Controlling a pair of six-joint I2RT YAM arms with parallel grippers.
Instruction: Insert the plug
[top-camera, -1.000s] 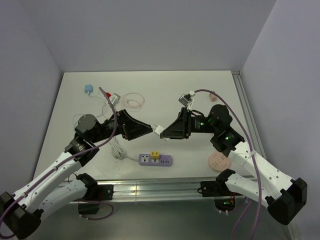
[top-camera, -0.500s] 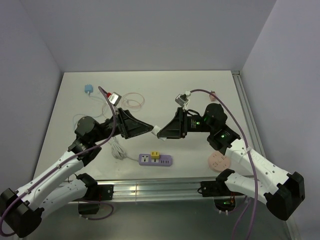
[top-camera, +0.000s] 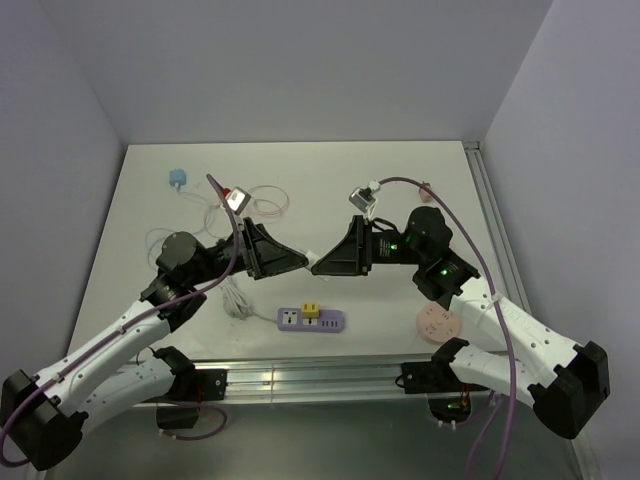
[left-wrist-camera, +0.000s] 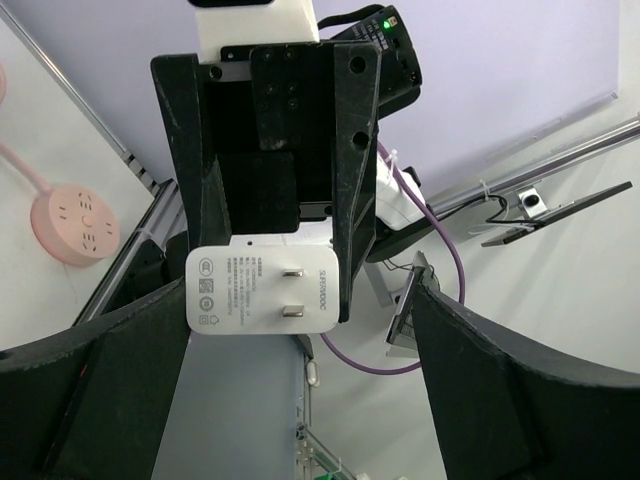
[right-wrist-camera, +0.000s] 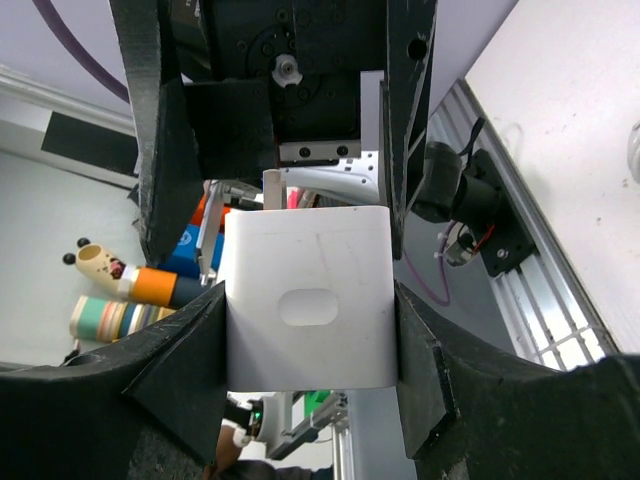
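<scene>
A white two-prong plug (top-camera: 314, 258) hangs in the air above the middle of the table, between the two grippers. My right gripper (top-camera: 318, 265) is shut on it; in the right wrist view the plug (right-wrist-camera: 308, 300) fills the space between my right gripper's (right-wrist-camera: 308, 325) two black fingers. My left gripper (top-camera: 299, 262) faces it tip to tip and is open. In the left wrist view the plug (left-wrist-camera: 262, 291) shows its prongs toward the camera, between my left gripper's (left-wrist-camera: 298, 300) wide-spread fingers. A purple power strip (top-camera: 312, 320) with a yellow adapter (top-camera: 310, 309) lies on the table below.
A pink round socket (top-camera: 437, 323) lies at the right front. A blue plug (top-camera: 177, 179) and loose white cables (top-camera: 262, 200) lie at the back left. A white cable (top-camera: 233, 296) runs near the strip. An aluminium rail (top-camera: 320, 375) borders the near edge.
My right gripper has carried the plug slightly left toward my left gripper. My left wrist has risen and shifted a little right, so the two gripper tips now meet around the plug.
</scene>
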